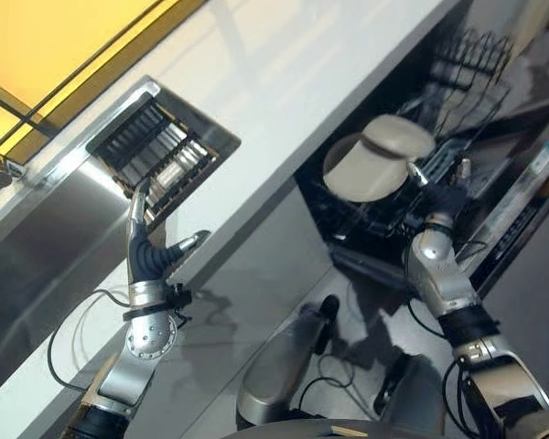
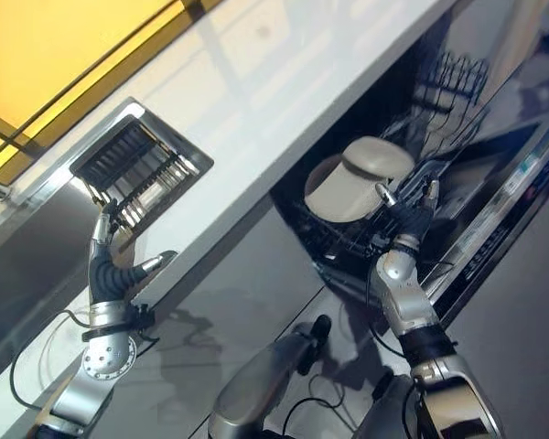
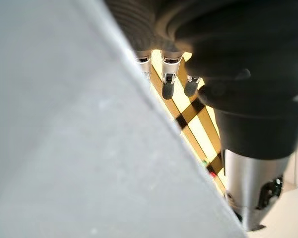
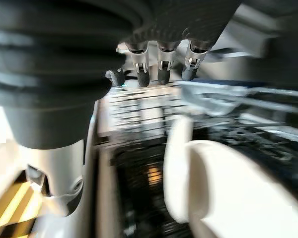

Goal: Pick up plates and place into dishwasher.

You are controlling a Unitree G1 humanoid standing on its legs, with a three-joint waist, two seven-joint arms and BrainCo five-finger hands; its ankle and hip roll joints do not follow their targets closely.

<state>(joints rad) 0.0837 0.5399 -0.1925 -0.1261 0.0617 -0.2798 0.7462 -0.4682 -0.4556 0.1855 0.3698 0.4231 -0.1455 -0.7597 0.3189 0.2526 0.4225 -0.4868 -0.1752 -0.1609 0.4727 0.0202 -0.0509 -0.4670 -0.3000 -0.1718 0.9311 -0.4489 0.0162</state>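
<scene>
Left hand (image 1: 146, 251), fingers straight and spread, reaches from the frame's lower left toward the drying rack (image 1: 160, 151) set in the counter (image 1: 284, 82). At centre right, two plates (image 1: 377, 157) already stand in the dishwasher (image 1: 457, 119); the right hand (image 2: 410, 212) beside them appears relaxed and empty. Pushing the dishwasher rack in seems next.

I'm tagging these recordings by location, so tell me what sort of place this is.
Most likely a kitchen: a white counter with a steel sink set into it, and below it an open dishwasher whose rack holds pale plates.
</scene>
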